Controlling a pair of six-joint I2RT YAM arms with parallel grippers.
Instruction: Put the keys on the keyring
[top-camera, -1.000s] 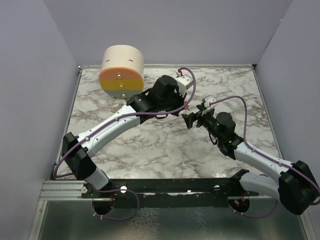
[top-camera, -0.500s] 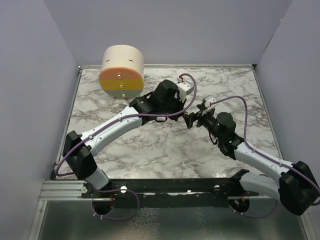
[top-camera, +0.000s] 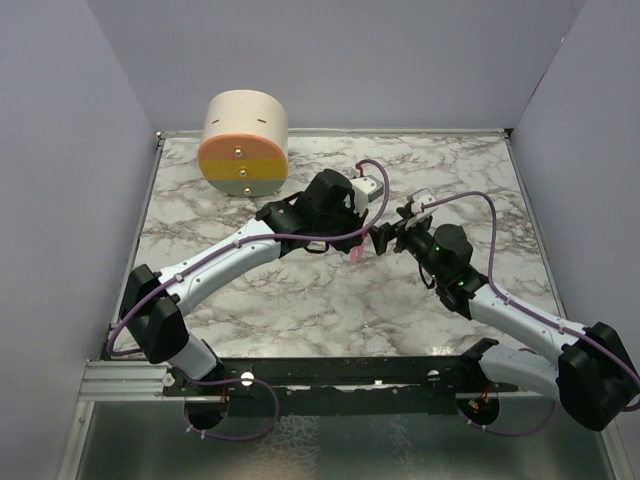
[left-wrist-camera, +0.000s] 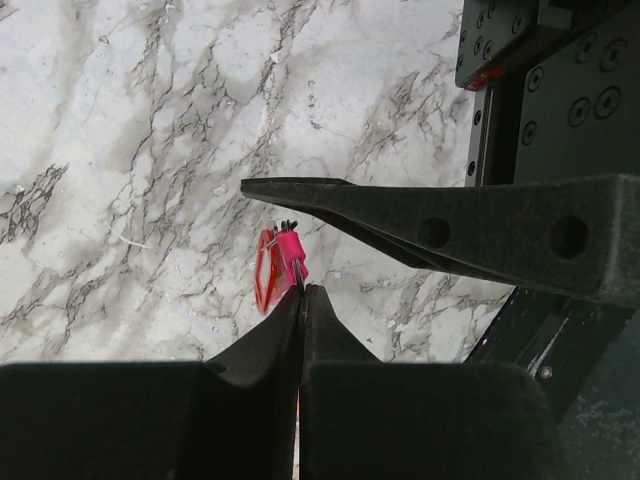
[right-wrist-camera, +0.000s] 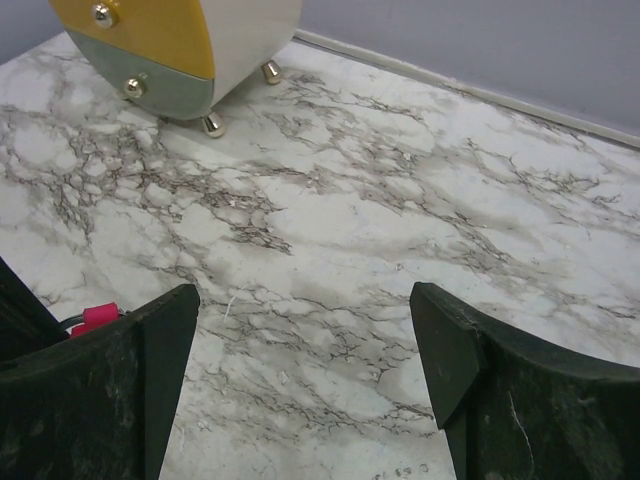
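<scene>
My left gripper (left-wrist-camera: 303, 290) is shut on the keyring, pinching its thin dark ring (left-wrist-camera: 289, 228) at the fingertips. The ring's bright-pink strip (left-wrist-camera: 291, 248) sticks out just past the tips. A small red flat key (left-wrist-camera: 265, 272) hangs against the strip's left side; whether it is threaded on the ring I cannot tell. From above, the pink keyring (top-camera: 357, 256) dangles over the marble between both arms. My right gripper (top-camera: 383, 238) stands wide open right beside it, one finger (left-wrist-camera: 400, 215) crossing just beyond the ring. Its own view shows empty jaws (right-wrist-camera: 305, 320) and a pink bit (right-wrist-camera: 98, 317) at the left.
A cream cylindrical box (top-camera: 244, 142) with an orange-and-grey front and brass knobs stands at the back left of the marble table (top-camera: 300, 290). Grey walls close in the table on three sides. The purple cables loop over both arms.
The left gripper has swung towards the near side and turned, still shut on the keyring; the pink strip now hangs in plain sight beside the right gripper. The right arm has barely moved.
</scene>
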